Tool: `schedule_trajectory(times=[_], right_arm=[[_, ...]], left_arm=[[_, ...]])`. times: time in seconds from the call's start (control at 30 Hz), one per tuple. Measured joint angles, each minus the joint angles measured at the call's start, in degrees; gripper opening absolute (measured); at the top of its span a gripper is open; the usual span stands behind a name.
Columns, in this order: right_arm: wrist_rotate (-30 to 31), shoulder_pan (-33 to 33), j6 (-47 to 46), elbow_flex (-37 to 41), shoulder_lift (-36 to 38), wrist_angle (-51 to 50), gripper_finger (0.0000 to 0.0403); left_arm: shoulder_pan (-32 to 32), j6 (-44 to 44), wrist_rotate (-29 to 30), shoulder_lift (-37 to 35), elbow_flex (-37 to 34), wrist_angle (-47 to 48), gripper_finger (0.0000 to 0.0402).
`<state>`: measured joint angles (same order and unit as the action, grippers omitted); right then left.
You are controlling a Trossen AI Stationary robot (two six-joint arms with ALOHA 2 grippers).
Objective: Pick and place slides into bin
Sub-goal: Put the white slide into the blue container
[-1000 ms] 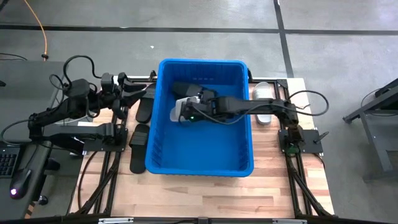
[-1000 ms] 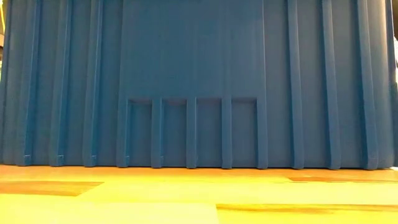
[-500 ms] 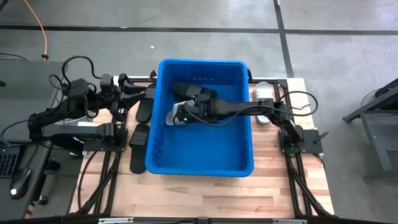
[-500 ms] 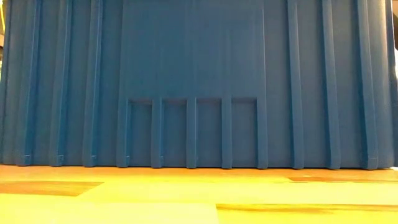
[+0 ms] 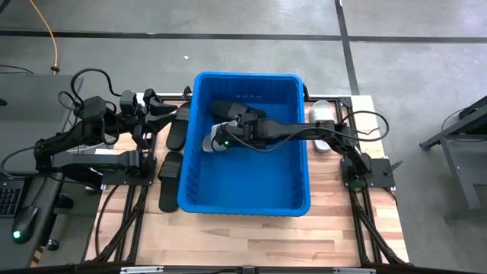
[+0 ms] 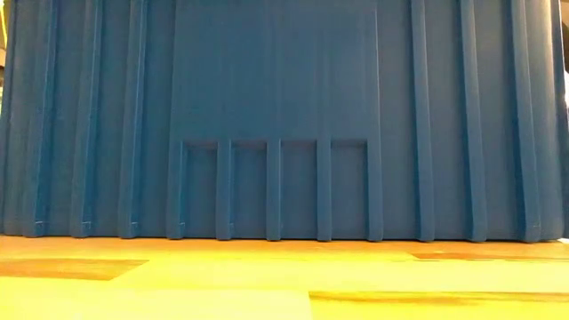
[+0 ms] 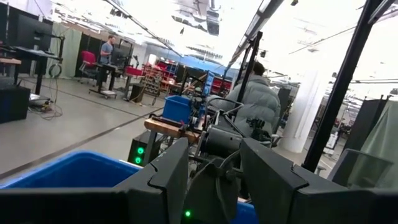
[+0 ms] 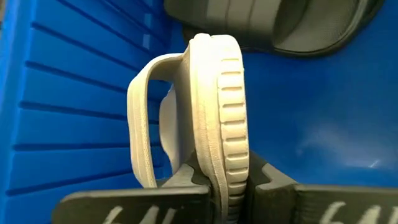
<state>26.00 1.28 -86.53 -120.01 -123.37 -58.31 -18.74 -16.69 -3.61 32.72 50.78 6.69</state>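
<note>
Grey slide (image 8: 205,118), pinched on edge in right gripper (image 5: 221,140), has travelled left inside bin (image 5: 289,199); release looks near. Left gripper (image 5: 146,116) half-open beside desk (image 5: 243,236) slides.

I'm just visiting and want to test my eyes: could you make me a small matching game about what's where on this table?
Things:
1. white slide
2. black slide
3. bin
4. left end effector

States:
A. lying in the bin's far end
B. clamped on edge by the right end effector
C. outside the bin, over the table's far left
D. blue, mid-table

Pairs: 1-B, 2-A, 3-D, 4-C
</note>
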Motion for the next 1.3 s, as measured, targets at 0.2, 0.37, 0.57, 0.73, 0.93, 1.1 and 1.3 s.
schedule_trajectory(times=[0.2,0.37,0.57,0.73,0.93,1.1,1.3], right_arm=[[-0.4,0.1,-1.9,0.1,-0.2,-6.6,0.0005],[-4.2,1.5,0.7,0.1,-0.3,-8.5,0.0016],[-12.7,4.3,3.5,0.1,-1.7,-9.5,0.0038],[-16.5,5.9,7.1,0.0,-3.2,-11.6,0.0042],[-19.0,8.3,14.5,0.1,-4.4,-13.6,0.0043],[-23.1,10.4,19.1,0.1,-5.3,-13.5,0.0054],[-27.0,11.4,20.9,0.0,-7.7,-15.2,0.0124]], left_arm=[[0.0,0.2,0.0,0.0,0.0,0.0,0.0138],[0.0,0.2,0.0,0.0,0.0,-0.1,0.0138],[0.0,0.1,0.0,0.0,0.0,-0.2,0.0138],[0.0,0.1,0.0,0.0,0.0,-0.2,0.0138],[0.0,0.0,-1.5,0.0,0.0,-0.2,0.0138],[0.0,0.0,-2.2,0.0,0.0,-0.2,0.0138],[0.0,0.1,-2.2,0.0,0.0,-0.2,0.0138]])
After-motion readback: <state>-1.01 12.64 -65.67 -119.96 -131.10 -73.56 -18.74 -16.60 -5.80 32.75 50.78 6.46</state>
